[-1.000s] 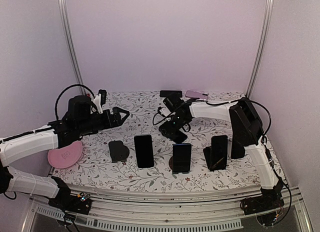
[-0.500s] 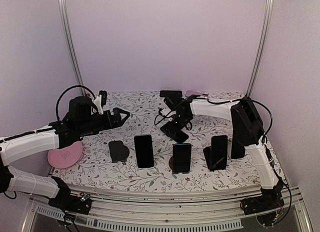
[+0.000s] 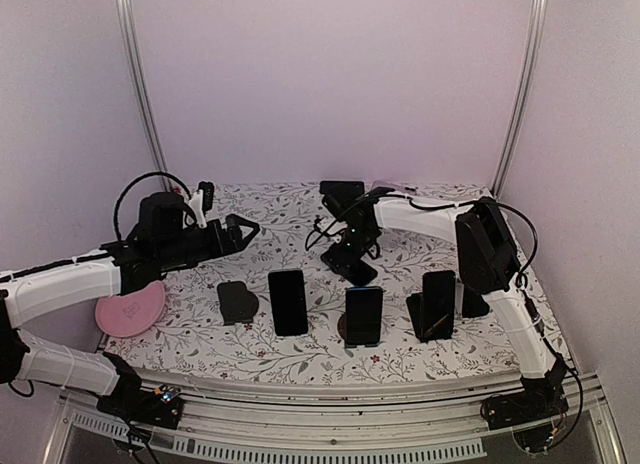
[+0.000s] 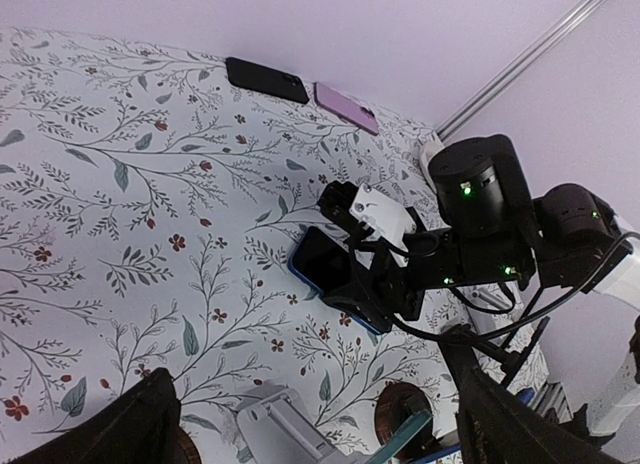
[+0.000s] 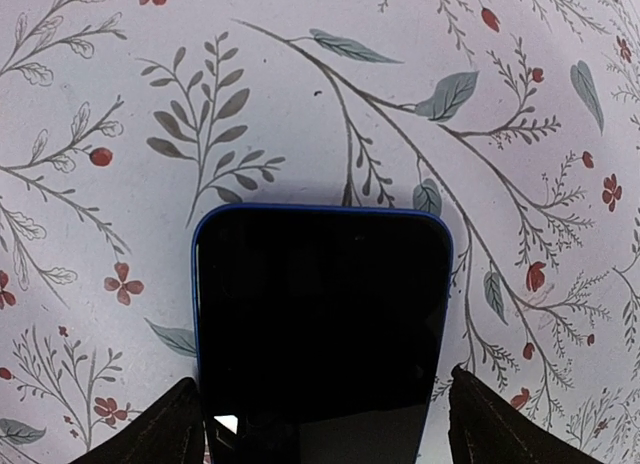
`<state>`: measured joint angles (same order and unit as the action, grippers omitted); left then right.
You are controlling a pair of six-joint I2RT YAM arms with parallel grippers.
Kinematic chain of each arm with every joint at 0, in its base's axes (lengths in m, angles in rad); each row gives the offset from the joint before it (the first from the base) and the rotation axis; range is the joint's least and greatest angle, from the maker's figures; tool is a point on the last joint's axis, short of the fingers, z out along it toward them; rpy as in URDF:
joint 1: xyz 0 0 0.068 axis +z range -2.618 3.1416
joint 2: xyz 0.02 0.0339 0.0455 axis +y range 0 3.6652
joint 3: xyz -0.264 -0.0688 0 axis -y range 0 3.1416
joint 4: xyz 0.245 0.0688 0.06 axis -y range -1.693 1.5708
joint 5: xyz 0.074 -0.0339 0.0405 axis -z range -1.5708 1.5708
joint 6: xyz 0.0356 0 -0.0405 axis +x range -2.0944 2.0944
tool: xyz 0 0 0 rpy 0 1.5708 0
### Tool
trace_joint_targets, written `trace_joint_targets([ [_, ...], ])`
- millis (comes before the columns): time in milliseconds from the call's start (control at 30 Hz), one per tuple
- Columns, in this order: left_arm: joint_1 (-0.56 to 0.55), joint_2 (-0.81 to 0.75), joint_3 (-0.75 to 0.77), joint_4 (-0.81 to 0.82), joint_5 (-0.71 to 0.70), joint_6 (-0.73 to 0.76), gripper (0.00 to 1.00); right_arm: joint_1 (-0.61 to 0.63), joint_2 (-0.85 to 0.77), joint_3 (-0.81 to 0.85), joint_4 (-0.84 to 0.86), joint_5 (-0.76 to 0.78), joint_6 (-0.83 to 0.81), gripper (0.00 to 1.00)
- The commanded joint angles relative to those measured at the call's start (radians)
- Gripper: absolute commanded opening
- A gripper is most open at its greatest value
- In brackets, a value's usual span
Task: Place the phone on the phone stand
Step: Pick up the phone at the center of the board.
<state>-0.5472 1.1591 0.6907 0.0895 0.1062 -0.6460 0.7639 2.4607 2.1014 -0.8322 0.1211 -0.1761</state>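
A blue-edged phone lies flat, screen up, on the flowered table behind the row of stands. My right gripper is lowered over it, open. Its dark fingers straddle the phone's long sides, very close to the edges. From above, the same phone is partly hidden under the right gripper. An empty black phone stand sits at the left end of the row. My left gripper hovers open and empty above the left of the table. Its view shows the phone.
Three stands hold upright phones: a dark one, a blue one and a black one. A black phone and a pink phone lie at the back edge. A pink dish sits at the left.
The right arm has swung slightly back and left over the phone, and its jaws have narrowed toward the phone's sides. The left arm has not moved.
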Motion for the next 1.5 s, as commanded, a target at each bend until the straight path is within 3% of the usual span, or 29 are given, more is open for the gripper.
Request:
trace_joint_targets([
  [0,0.02,0.016,-0.011,0.042,0.037,-0.014,0.97,0.007,0.054,-0.002,-0.057,0.008,-0.007,0.85],
  [100,0.028,0.027,-0.013,0.057,0.055,-0.022,0.97,0.003,0.05,0.001,-0.045,-0.012,-0.007,0.81],
  [267,0.057,0.049,-0.012,0.083,0.099,-0.042,0.97,-0.003,0.054,0.017,-0.029,-0.04,0.0,0.65],
  [633,0.117,0.147,0.003,0.15,0.151,-0.096,0.96,-0.003,0.005,0.055,0.079,-0.036,0.06,0.64],
  [800,0.119,0.177,0.012,0.167,0.169,-0.104,0.95,-0.001,-0.018,0.057,0.077,-0.018,0.06,0.72],
  [1067,0.12,0.156,-0.016,0.168,0.166,-0.106,0.96,-0.044,-0.068,-0.016,0.003,-0.043,0.046,0.99],
  [1233,0.12,0.147,-0.031,0.186,0.168,-0.115,0.96,-0.06,-0.066,-0.035,-0.002,-0.157,0.02,0.99],
  [1467,0.122,0.143,-0.031,0.183,0.172,-0.106,0.96,-0.058,-0.006,-0.013,-0.038,-0.173,0.029,0.99],
])
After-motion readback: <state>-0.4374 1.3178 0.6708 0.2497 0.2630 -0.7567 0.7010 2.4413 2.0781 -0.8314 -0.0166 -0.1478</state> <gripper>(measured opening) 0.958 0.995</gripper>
